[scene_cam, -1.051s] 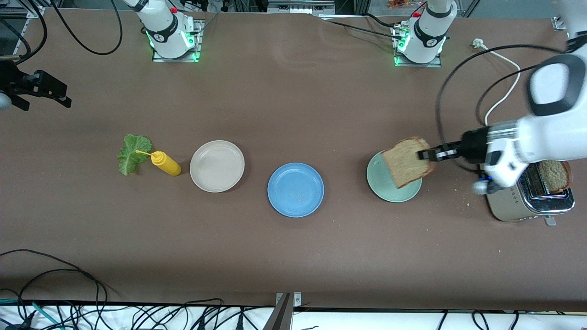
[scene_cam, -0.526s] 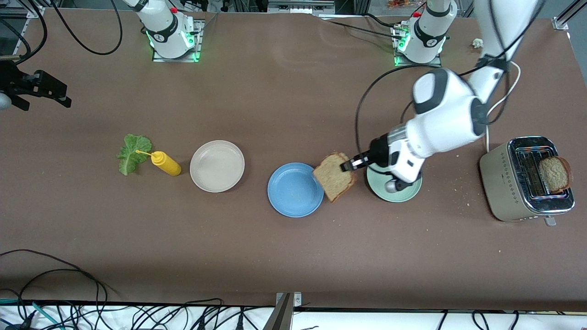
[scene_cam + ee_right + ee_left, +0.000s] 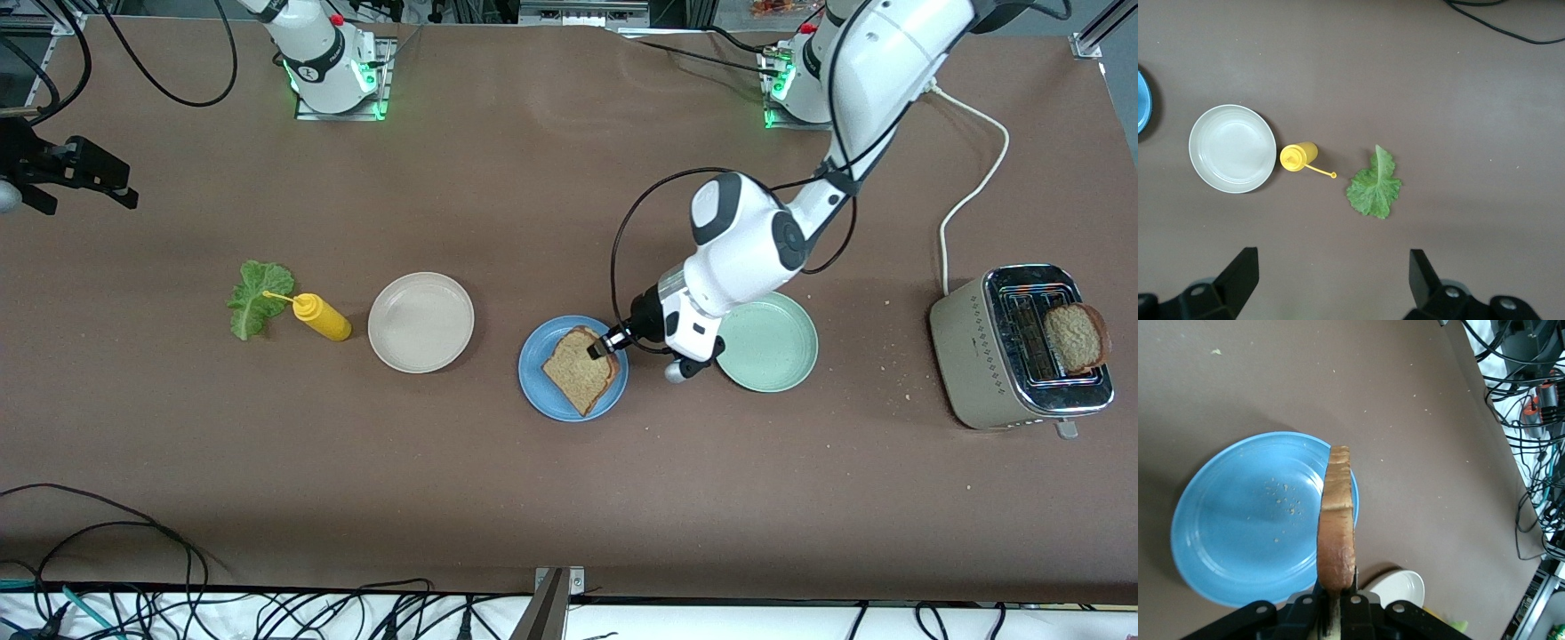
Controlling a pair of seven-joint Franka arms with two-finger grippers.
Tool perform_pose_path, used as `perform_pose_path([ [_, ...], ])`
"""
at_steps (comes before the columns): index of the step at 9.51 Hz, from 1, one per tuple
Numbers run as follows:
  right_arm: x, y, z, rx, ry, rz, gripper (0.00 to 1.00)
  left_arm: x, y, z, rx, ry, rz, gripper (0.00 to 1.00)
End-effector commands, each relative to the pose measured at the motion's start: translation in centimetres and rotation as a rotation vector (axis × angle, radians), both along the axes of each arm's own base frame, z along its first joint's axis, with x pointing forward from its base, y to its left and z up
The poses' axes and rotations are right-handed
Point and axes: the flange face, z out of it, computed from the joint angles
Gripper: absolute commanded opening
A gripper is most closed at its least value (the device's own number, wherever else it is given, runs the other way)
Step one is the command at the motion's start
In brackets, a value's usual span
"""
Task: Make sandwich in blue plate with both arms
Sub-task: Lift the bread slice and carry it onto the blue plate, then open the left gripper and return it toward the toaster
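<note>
The table [image 3: 533, 498] is big and brown. The toaster [image 3: 1022, 351] sits at the left arm's end, with a bread piece [image 3: 1074, 336] poking out of it. The green plate [image 3: 772, 342] sits beside the blue plate [image 3: 542, 391], toward the left arm's end. The beige plate [image 3: 420, 322] sits beside the blue plate, toward the right arm's end. Next come the yellow bottle [image 3: 322, 318] and the lettuce leaf [image 3: 253, 298], close to each other.

The left gripper [image 3: 600, 348] is over the blue plate, clenched on a bread slice [image 3: 578, 372]. The slice hangs at a slant above the plate.

The right gripper [image 3: 1331, 280] waits high over the lettuce end, its jaws spread wide and holding nothing.
</note>
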Motion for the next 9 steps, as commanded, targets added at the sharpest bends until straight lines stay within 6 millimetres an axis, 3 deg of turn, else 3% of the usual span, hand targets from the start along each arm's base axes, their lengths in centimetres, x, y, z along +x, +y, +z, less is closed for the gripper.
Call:
perform_pose_path([
  [1, 0.2, 0.1, 0.5, -0.003, -0.005, -0.008, 1.0, 0.4, -2.1, -1.4, 0.002, -0.019, 0.024, 0.02],
  [5, 0.1, 0.1, 0.6, -0.003, -0.007, -0.008, 1.0, 0.1, -3.7, -2.4, -0.013, 0.012, 0.035, 0.02],
  [9, 0.2, 0.0, 0.4, -0.004, -0.003, -0.009, 1.0, -0.3, -4.1, -3.8, 0.002, 0.026, 0.034, 0.03],
])
